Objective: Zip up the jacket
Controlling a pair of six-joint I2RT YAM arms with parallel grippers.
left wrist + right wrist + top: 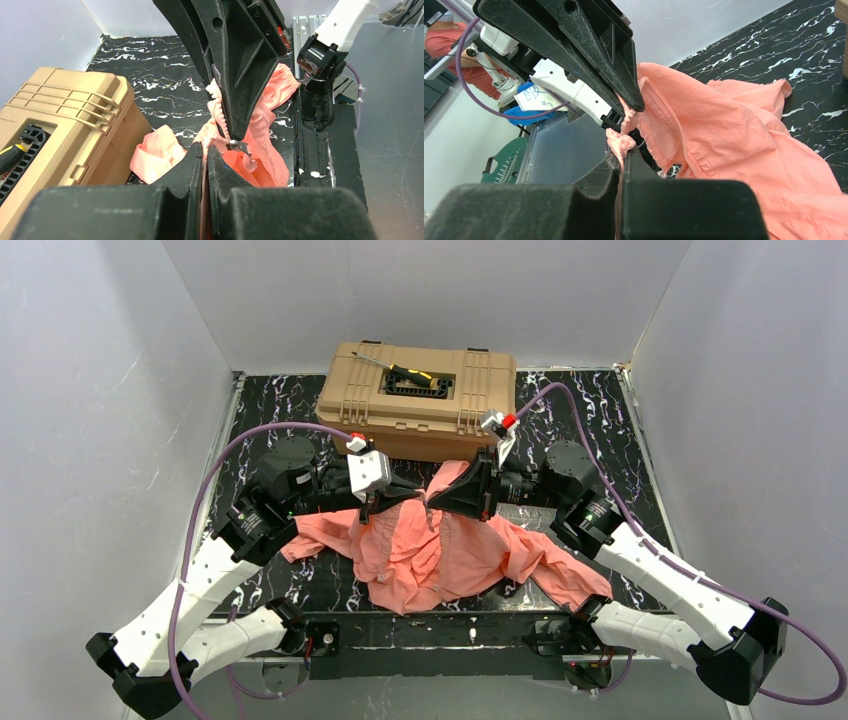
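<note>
The salmon-pink jacket (pixel 440 560) lies crumpled on the black marbled table in front of the arms, with its sleeves spread left and right. Both grippers meet above its upper middle. My left gripper (pixel 378 508) is shut on a fold of the jacket's front edge, seen in the left wrist view (pixel 205 150). My right gripper (pixel 432 502) is shut on a bunched bit of the jacket's edge, seen in the right wrist view (pixel 624 155). A small metal zipper slider (pixel 239 146) hangs at the right gripper's tip, with zipper teeth running up from it. The jacket (pixel 734 130) drapes off to the right.
A tan toolbox (pixel 420 395) stands just behind the grippers, with a yellow-and-black screwdriver (pixel 405 370) on its lid; it also shows in the left wrist view (pixel 60 130). White walls close in the table (pixel 600 420) on three sides.
</note>
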